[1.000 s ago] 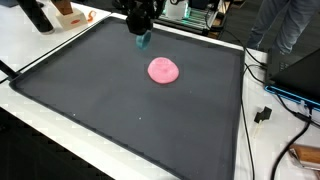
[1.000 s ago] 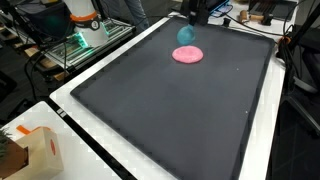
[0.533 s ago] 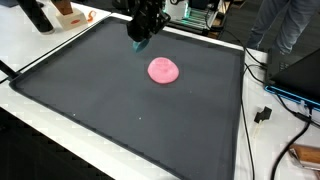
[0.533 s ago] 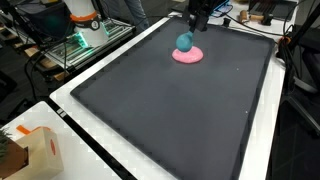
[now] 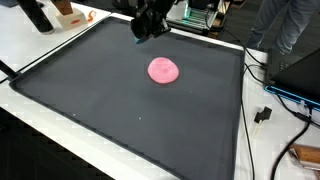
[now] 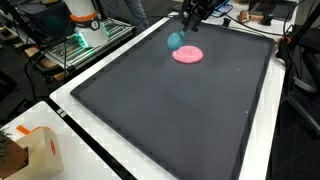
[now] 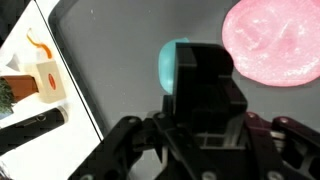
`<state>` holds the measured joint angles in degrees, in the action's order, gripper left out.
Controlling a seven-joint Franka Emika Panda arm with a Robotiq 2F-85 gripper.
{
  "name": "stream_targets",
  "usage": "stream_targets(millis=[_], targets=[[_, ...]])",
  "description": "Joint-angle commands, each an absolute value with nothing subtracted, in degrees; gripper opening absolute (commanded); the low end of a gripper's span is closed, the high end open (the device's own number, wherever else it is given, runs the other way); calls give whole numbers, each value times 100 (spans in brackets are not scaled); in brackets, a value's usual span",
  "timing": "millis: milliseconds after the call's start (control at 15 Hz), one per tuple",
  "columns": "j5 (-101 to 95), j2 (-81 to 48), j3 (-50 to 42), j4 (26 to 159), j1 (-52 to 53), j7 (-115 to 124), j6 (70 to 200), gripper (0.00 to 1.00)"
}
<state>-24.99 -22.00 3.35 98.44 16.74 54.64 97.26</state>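
A flat pink disc [image 5: 163,70] [image 6: 187,55] [image 7: 272,40] lies on the far part of a large black mat [image 5: 100,110] [image 6: 160,110]. My gripper [image 5: 140,33] [image 6: 180,33] hangs tilted above the mat's far edge, just beside the disc. It is shut on a small teal ball-like object [image 6: 175,40] [image 7: 170,62], held clear of the mat. In the wrist view the black fingers cover most of the teal object, and the disc sits at the upper right.
A white table edge surrounds the mat. A small carton [image 6: 25,150] [image 7: 45,78] stands on it, with a black cylinder [image 7: 30,130] nearby. Cables [image 5: 268,112] trail along one side. Equipment and a standing person [image 5: 290,30] crowd the far end.
The gripper has tilted and swung the teal object sideways and slightly down, beside the pink disc. The disc has not moved.
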Motion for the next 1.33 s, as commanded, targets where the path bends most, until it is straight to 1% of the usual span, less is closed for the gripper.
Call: stream_targets(millis=[0,933,1267], targets=[[-2664,-2508,289,9461,1870,6005,9105,25],[-3407,-3536,179,8618,2363,7695,7875,25],[-3584,-3884,185,8284,2340,7607,7525,25]])
